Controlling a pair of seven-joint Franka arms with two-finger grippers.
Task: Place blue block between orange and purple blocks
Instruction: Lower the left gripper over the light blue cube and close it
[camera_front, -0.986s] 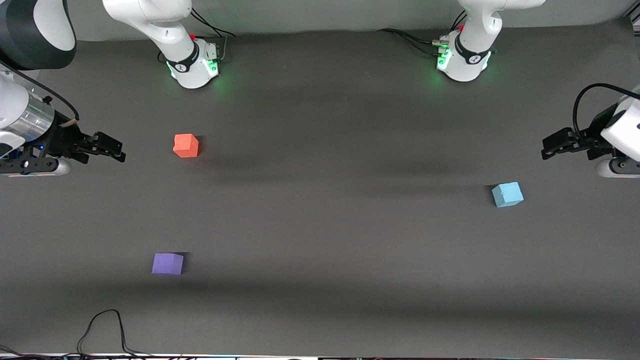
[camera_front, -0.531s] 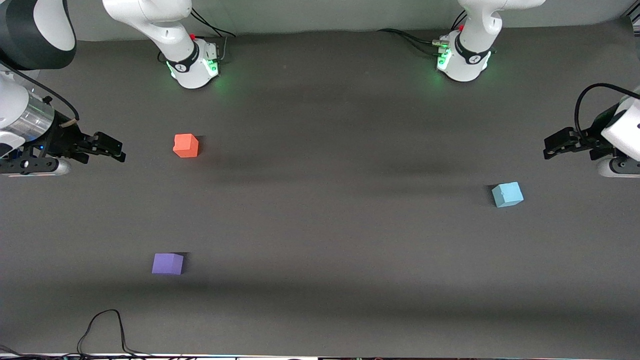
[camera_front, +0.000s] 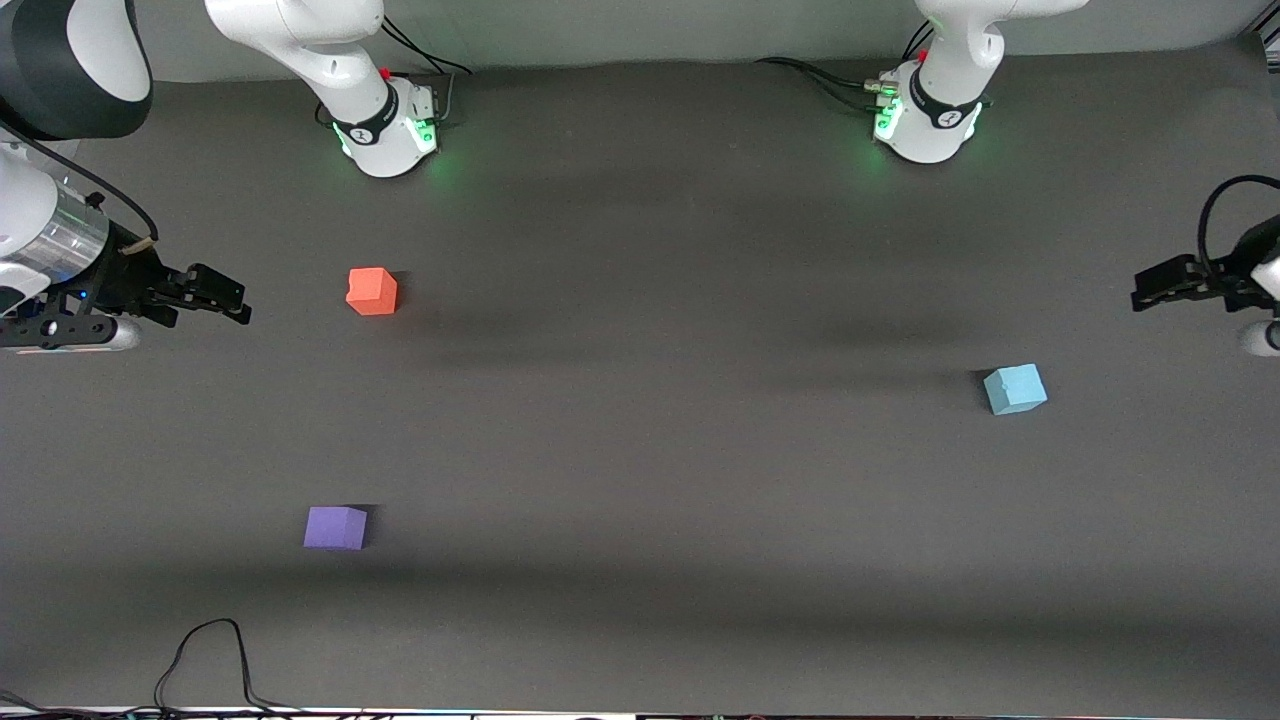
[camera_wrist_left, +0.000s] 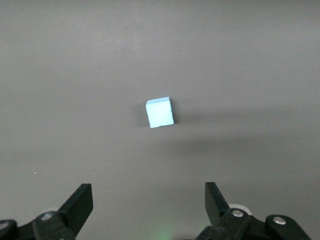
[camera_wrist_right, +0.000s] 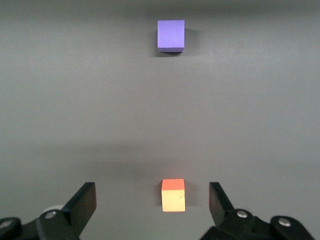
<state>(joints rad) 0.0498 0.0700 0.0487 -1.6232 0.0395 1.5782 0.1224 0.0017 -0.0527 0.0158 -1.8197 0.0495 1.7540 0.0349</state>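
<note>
The blue block (camera_front: 1015, 389) sits on the dark table toward the left arm's end; it also shows in the left wrist view (camera_wrist_left: 160, 112). The orange block (camera_front: 372, 291) and the purple block (camera_front: 335, 527) sit toward the right arm's end, the purple one nearer the front camera, with a wide bare gap between them. Both show in the right wrist view, orange (camera_wrist_right: 173, 195) and purple (camera_wrist_right: 170, 35). My left gripper (camera_front: 1140, 297) (camera_wrist_left: 148, 200) is open and empty, over the table's left-arm end, apart from the blue block. My right gripper (camera_front: 243, 307) (camera_wrist_right: 152, 200) is open and empty, high above the table, apart from the orange block.
The two arm bases (camera_front: 385, 130) (camera_front: 930, 115) stand along the table's edge farthest from the front camera, with cables beside them. A black cable (camera_front: 205, 650) loops on the table at the edge nearest the front camera, toward the right arm's end.
My left gripper has drawn back toward the left arm's end of the table, away from the blue block. The right arm and all three blocks have not moved.
</note>
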